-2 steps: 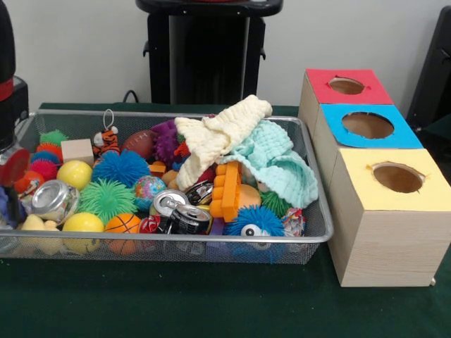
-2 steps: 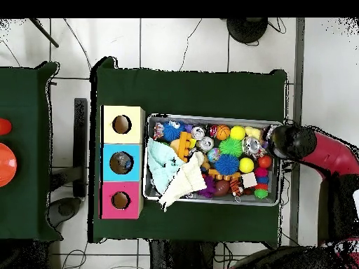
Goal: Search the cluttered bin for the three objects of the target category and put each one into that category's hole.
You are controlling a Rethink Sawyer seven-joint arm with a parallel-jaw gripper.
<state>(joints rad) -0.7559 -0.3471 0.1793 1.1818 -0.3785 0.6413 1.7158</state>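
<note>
**Arm at bin edge, nothing picked, clutter risks ahead**

Front view: the wire bin sits on the green table, packed full. Two cloths, a cream one and a mint one, drape over the half by the boxes and bury whatever lies under them. Crushed cans lie near the front wall, spiky balls and smooth balls crowd the rest. My arm shows only as a red and black sliver at the left edge; the gripper itself isn't visible here. The three boxes, red, blue and yellow, stand just beside the bin, holes up.

Risks, as I judge them: the cloths could snag and drag out with a pick; round balls could roll away; cans could slip; a target may sit hidden under cloth.

Overhead view: my arm's dark end hangs over the bin end farthest from the boxes. I cannot tell whether my gripper is open or closed. This view shows the full haul across to the holes, which front doesn't.
</note>
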